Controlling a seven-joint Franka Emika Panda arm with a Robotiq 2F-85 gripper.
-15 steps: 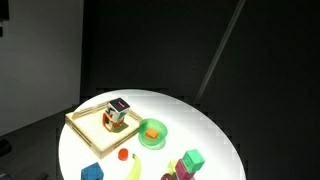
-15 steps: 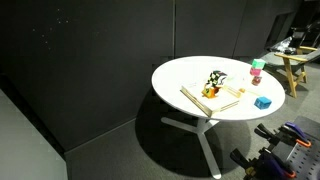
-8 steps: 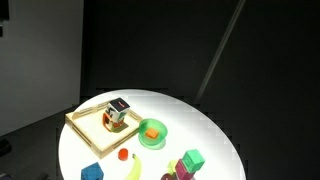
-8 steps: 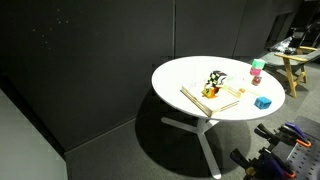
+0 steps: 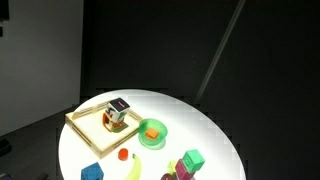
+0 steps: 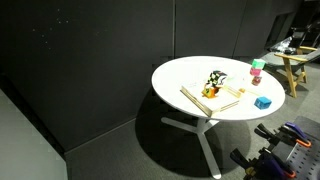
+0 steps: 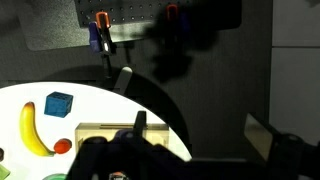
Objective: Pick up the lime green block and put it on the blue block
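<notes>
Gripper [image 7: 200, 150] is up above the table [image 5: 205, 128] with its jaws as wide as they go and nothing in them. It shows in the wrist view and near the right edge of one exterior view; it isn't in the other exterior view.

The lime green block [image 5: 194, 157] sits at the near right of the table in an exterior view, right at a magenta block [image 5: 184, 168]. I honestly can't tell if it's resting on it or just beside it. The blue block [image 5: 92, 172] is well apart at the near left, with a banana [image 5: 135, 168] and a small orange ball [image 5: 123, 155] between them.

The catch is that the wrist view has the blue block [image 7: 59, 104], banana [image 7: 33, 130] and wooden tray [image 7: 105, 130], but only part of the green block. It's at the lower left edge of that view, so the gripper has to swing that way, past the banana, before it drops.
</notes>
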